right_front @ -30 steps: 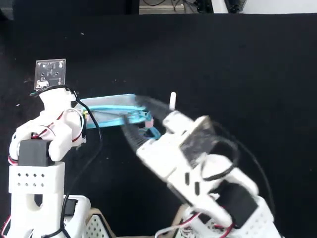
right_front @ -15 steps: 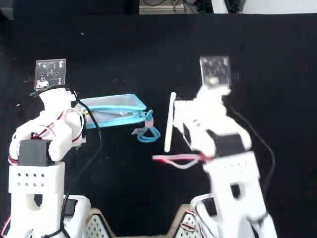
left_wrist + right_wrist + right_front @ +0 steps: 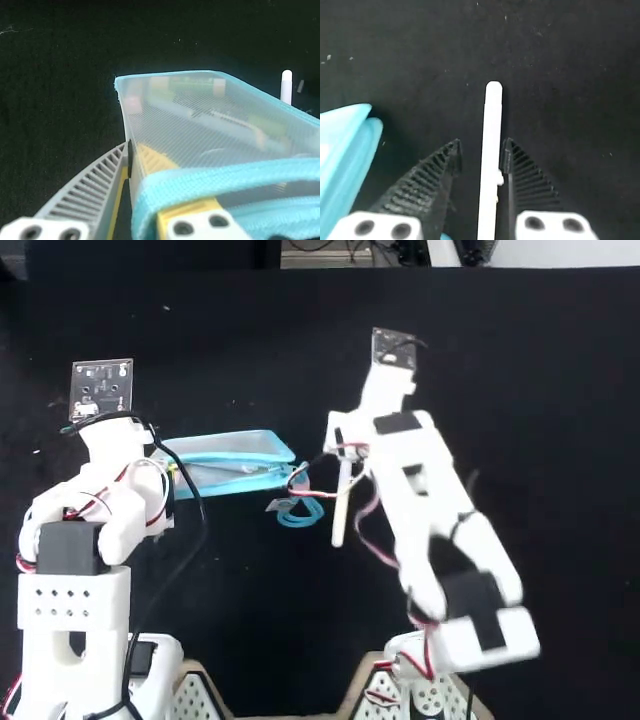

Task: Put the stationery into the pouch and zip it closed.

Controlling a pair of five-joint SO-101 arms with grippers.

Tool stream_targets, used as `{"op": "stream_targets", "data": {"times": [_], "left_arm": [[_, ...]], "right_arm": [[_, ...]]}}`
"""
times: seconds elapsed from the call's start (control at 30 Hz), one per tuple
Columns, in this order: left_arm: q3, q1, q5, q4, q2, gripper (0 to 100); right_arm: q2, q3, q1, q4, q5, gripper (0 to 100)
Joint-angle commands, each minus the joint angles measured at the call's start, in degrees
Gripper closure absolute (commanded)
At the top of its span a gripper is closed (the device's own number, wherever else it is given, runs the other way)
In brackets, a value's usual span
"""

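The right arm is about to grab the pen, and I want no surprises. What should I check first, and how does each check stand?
1. Pen lies flat on the table: ok.
2. Pen sits between the right tool's fingers: ok.
3. Right tool open, not yet touching the pen: ok.
4. Left tool clamped on the pouch: ok.
5. Pouch mouth unzipped: cannot tell.

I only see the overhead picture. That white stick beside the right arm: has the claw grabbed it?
Observer: Not yet. In the right wrist view the stick lies between the right gripper's open fingers.
Operator: And the blue pouch, is it just lying there?
Observer: No, the left wrist view shows the left gripper clamped on the pouch's edge.
Operator: Anything inside?
Observer: Yes, through its mesh side several things show, too blurred to name.
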Motion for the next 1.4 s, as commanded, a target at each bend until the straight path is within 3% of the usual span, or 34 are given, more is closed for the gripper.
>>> {"op": "stream_targets", "data": {"times": [0.0,0.37,0.57,0.67,0.77,1.03,1.27,1.37], "left_arm": [[0.7,-0.6,-0.4,0.2,0.2,97],[0.7,-0.6,-0.4,0.2,0.2,97],[0.7,-0.6,-0.4,0.2,0.2,97],[0.7,-0.6,-0.4,0.2,0.2,97],[0.7,-0.6,-0.4,0.2,0.2,97],[0.7,-0.6,-0.4,0.2,0.2,97],[0.7,-0.6,-0.4,0.2,0.2,97],[0.7,-0.6,-0.4,0.2,0.2,97]], "right_arm": [[9.3,-10.9,1.8,0.8,-0.5,86.4],[23.3,-22.6,4.5,0.9,0.2,86.4],[28.6,-25.4,4.2,1.1,7.9,86.8],[29.3,-28.7,4.0,6.5,9.1,88.1],[29.3,-31.9,3.4,13.6,11.0,96.0],[28.9,-40.0,5.8,23.9,22.1,98.8],[29.7,-46.4,7.6,34.2,40.2,98.2],[31.1,-45.1,7.7,35.4,44.7,91.4]]}}
